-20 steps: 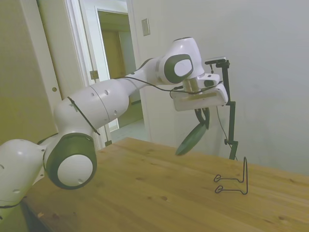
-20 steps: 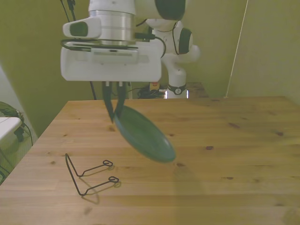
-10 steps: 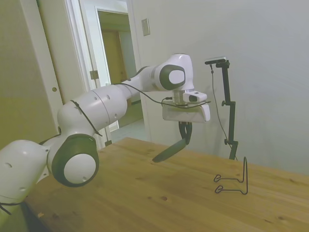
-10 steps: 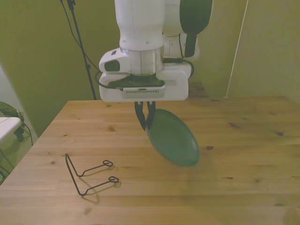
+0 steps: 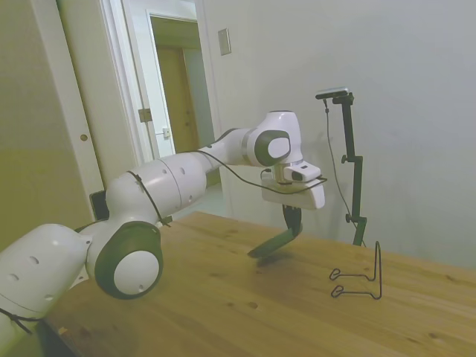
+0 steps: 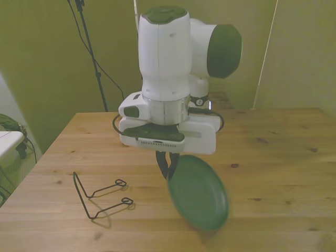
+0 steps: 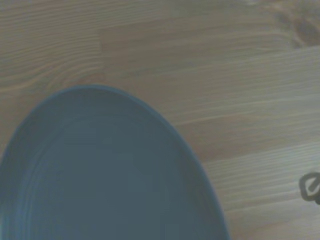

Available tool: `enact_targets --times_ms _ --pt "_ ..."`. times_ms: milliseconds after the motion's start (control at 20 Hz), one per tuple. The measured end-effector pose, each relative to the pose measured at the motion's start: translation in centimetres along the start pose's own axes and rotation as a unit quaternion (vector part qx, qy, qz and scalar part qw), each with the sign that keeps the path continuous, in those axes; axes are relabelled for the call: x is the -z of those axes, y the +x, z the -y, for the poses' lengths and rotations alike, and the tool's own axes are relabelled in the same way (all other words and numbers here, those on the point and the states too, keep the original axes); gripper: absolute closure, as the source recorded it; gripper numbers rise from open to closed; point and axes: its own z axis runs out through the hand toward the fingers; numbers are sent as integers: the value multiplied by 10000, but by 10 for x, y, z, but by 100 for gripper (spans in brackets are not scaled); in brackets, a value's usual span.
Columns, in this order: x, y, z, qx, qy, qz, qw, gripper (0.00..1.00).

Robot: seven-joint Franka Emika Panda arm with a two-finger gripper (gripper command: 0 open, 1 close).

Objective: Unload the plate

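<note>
The dark green plate hangs tilted from my gripper, which is shut on its upper rim. In the side view the plate slopes down from the gripper, and its low edge is close above the wooden table; whether it touches I cannot tell. The plate fills much of the wrist view, over bare wood. It hangs to the front view's right of the wire stand.
A thin black wire stand sits on the table at the front view's left, empty; in the side view the wire stand is right of the plate. A loop of the stand shows in the wrist view.
The arm has come down and back from the front camera with the plate, carrying it away from the wire stand. The plate now hangs much nearer the tabletop.
</note>
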Motion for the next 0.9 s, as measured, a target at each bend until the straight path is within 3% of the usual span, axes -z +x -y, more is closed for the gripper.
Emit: enact_targets --times_ms 500,900 --pt "-77 13 5 -334 -268 -55 9991 100" --pt "-64 15 4 -335 -174 -139 9992 100"
